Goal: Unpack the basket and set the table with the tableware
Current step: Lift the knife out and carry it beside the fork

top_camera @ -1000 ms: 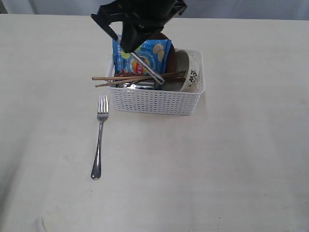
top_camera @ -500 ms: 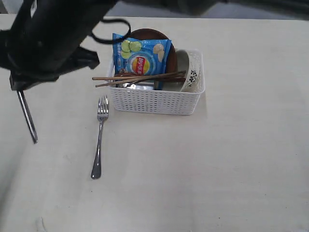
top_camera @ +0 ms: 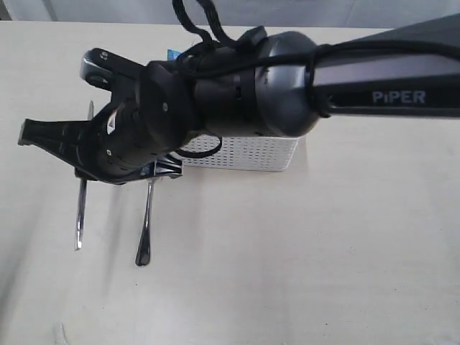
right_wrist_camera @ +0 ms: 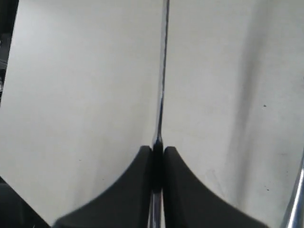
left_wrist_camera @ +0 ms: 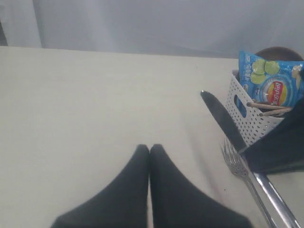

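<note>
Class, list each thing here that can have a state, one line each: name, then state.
left gripper, shut, empty.
right gripper, shut on knife.
fork, lying flat on table.
basket, upright, not yet emptied.
chopsticks, lying across basket.
chips bag, standing in basket.

The right arm [top_camera: 302, 79] reaches in from the right, crosses over the basket [top_camera: 248, 152] and ends beyond its left end, with the wrist bent downward. The right gripper [right_wrist_camera: 157, 148] has its jaws pinched tight on the knife [right_wrist_camera: 163, 71], which sticks out straight ahead of the fingertips. The left gripper [left_wrist_camera: 149, 151] is also off the basket's left end, its fingertips pressed together with nothing between them. Its height is hard to judge.
</note>
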### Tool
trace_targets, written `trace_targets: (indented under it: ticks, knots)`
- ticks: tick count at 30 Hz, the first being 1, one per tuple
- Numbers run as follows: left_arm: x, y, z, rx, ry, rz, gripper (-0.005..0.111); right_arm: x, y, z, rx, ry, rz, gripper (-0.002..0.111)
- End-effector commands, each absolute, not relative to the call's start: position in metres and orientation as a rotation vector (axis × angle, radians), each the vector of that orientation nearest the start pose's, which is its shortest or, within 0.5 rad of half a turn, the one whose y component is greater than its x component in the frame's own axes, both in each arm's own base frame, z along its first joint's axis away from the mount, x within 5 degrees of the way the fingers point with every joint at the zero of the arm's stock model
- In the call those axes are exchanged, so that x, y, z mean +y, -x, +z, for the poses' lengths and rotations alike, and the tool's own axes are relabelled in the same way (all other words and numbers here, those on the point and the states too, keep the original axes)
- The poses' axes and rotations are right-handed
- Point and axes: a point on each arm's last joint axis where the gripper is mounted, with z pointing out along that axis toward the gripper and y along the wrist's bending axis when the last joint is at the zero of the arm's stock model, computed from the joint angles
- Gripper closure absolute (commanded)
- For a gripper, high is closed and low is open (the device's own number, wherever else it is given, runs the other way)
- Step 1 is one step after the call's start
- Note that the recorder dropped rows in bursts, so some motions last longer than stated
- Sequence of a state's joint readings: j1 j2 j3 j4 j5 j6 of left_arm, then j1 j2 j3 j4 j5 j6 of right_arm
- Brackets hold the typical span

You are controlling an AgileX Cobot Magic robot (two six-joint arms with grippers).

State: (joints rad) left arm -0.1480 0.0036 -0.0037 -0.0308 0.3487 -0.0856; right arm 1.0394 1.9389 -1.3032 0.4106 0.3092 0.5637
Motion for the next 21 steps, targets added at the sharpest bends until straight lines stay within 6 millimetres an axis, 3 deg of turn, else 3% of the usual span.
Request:
trace_targets:
  ticks: [1, 6, 21]
  knots:
    - [-0.009, -0.053, 0.182, 1.834, -0.046, -0.195, 0.107, 0.371, -0.196, 0.174, 2.694, 0.148, 0.94, 0.109]
    - [-0.009, -0.053, 0.182, 1.834, -0.046, -0.195, 0.107, 0.375, -0.187, 0.159, 2.709, 0.138, 0.93, 0.109]
    - [-0.009, -0.053, 0.182, 1.834, -0.046, -0.195, 0.107, 0.373, -0.204, 0.122, 2.733, -0.032, 0.887, 0.109]
